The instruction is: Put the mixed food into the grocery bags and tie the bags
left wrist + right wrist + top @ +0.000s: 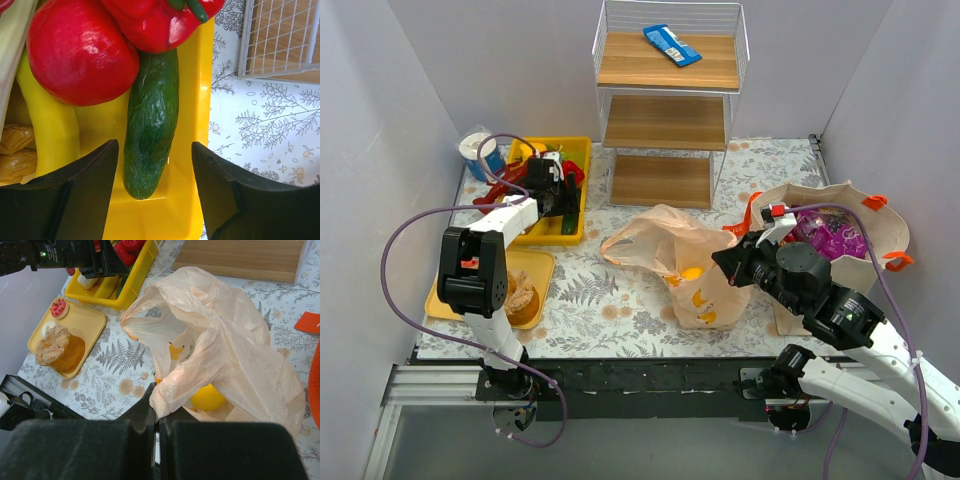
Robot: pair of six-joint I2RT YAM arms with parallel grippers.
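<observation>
A dark green toy cucumber [150, 125] lies in the yellow bin [200, 100] at the back left, under a red pepper [155, 25] and beside a round red vegetable [80, 55]. My left gripper [155, 150] straddles the cucumber's near tip with its jaws apart, touching neither side; from above it is over the bin [552, 185]. The thin peach grocery bag [670, 245] lies mid-table with a yellow fruit [207, 397] inside. My right gripper [159, 407] is shut on a fold of that bag's edge. The beige tote [880, 225] at the right holds a purple packet [835, 238].
A wire rack with wooden shelves [668, 110] stands at the back, with a blue packet [672, 45] on its top shelf. A flat yellow tray [542, 262] with pastries lies by the left arm. A blue-and-white cup [480, 152] stands to the left of the bin.
</observation>
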